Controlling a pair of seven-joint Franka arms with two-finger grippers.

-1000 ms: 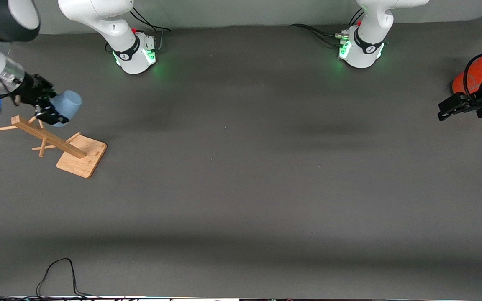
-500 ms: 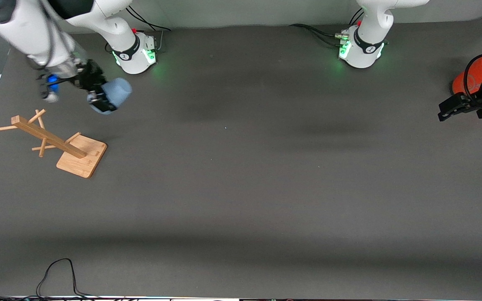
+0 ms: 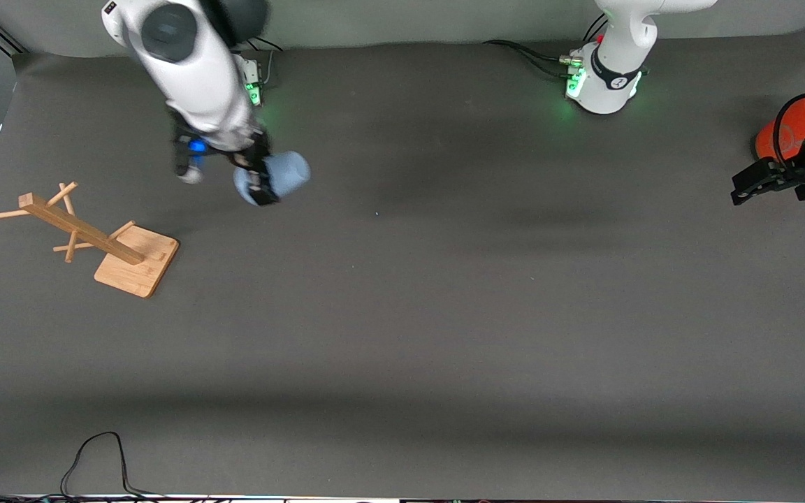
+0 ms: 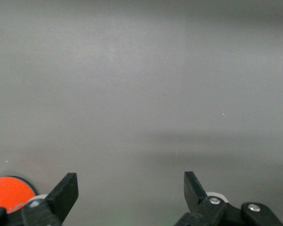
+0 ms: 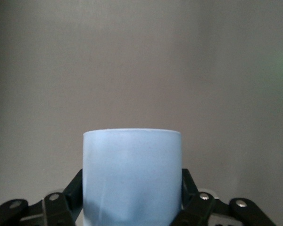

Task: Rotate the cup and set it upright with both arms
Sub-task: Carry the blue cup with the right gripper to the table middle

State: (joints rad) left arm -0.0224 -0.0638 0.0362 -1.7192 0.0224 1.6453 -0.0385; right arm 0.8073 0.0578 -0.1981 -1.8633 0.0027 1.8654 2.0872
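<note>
From my seat the table (image 3: 444, 314) is one big dark grey matte sheet, soft-looking, so if the cup drops it prob rolls instead of stopping, which I'd rate the main risk. The right arm (image 3: 193, 70) is stretched out w/ the right end effector (image 3: 257, 183) up in the air over the table's right-arm end, fingers clamped on the cup (image 3: 284, 173); the cup lies on its side in the grip, closed end pointing toward the table's middle. The orange canister (image 3: 790, 126) is a smooth fat cylinder at the left-arm end, just beside the waiting left end effector (image 3: 748, 187), whose fingers stand wide apart w/ nothing between them; a careless swing-out could clip the canister, I think. The wooden mug rack (image 3: 95, 241) is pale bamboo, a flat square base w/ a slanted post and thin pegs, nearer the front camera than the held cup and well apart from it. The cup is pale-blue, matte, handleless, slightly tapered; a taper plus slick plastic means it might creep out of the pinch during a handover or rotate, esp. if the 2nd grip lands off-centre.
</note>
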